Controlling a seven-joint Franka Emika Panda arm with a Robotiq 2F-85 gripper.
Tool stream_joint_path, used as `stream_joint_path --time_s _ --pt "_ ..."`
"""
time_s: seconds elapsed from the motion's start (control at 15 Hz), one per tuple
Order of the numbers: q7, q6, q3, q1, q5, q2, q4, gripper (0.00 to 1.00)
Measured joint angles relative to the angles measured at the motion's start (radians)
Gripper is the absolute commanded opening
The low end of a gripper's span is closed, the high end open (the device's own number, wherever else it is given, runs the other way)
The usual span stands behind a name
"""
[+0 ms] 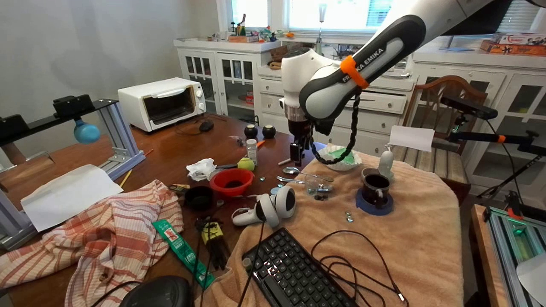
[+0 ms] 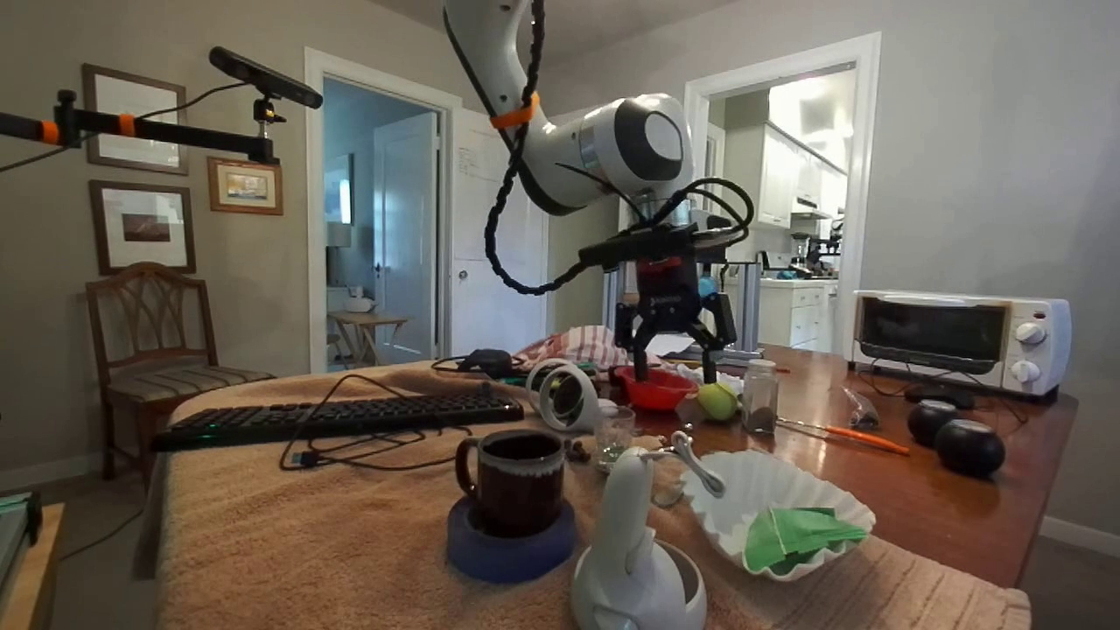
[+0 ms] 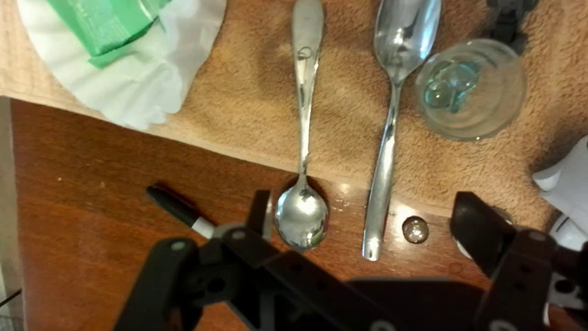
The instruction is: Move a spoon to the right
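Note:
Two silver spoons lie side by side, partly on the tan towel and partly on the brown wood. In the wrist view the left spoon has its bowl on the wood and its handle on the towel. The right spoon has its bowl on the towel and its handle end on the wood. In an exterior view the left spoon and right spoon show small. My gripper is open and empty, its fingers on either side of both spoons' lower ends. In exterior views the gripper hangs above the table.
A white paper filter with green packets and a black marker lie left of the spoons. A glass cup, a clear bead and a white controller are right. A dark mug stands on the towel.

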Motion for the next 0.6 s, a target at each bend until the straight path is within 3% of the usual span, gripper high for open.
stream_joint_path --time_s 0.2,0.6 --pt "-0.039 -0.069 0.0 -0.036 0.135 0.049 0.067 1.0" --pt "-0.044 -0.126 -0.004 -0.106 0.296 0.165 0.216 1.0"
